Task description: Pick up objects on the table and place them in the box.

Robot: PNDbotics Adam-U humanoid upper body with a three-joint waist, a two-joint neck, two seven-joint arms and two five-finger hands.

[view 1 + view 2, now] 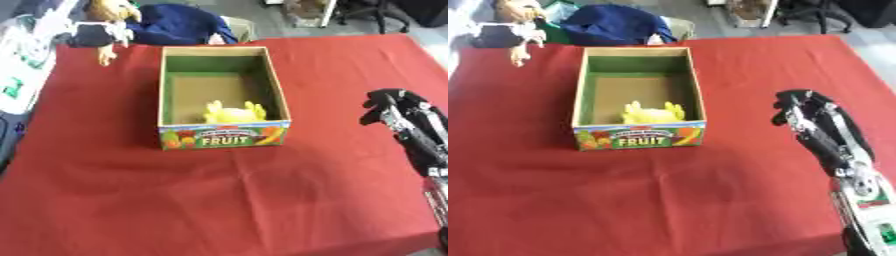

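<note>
Right robot hand (pixel 798 107) open, holding nothing.

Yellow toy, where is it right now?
The yellow toy lies inside the fruit box, against its near wall, left of the right hand hovering over the red table.

Small print above the word FRUIT on the cardboard box (pixel 224 136), left of the black right hand (pixel 798 111): too blurred to read. Lower part of the soft yellow object (pixel 233 113) inside: hidden behind the box's front wall. Fingers of that hand: blurred, curl unclear. Right forearm: cut off by the bottom edge.
</note>
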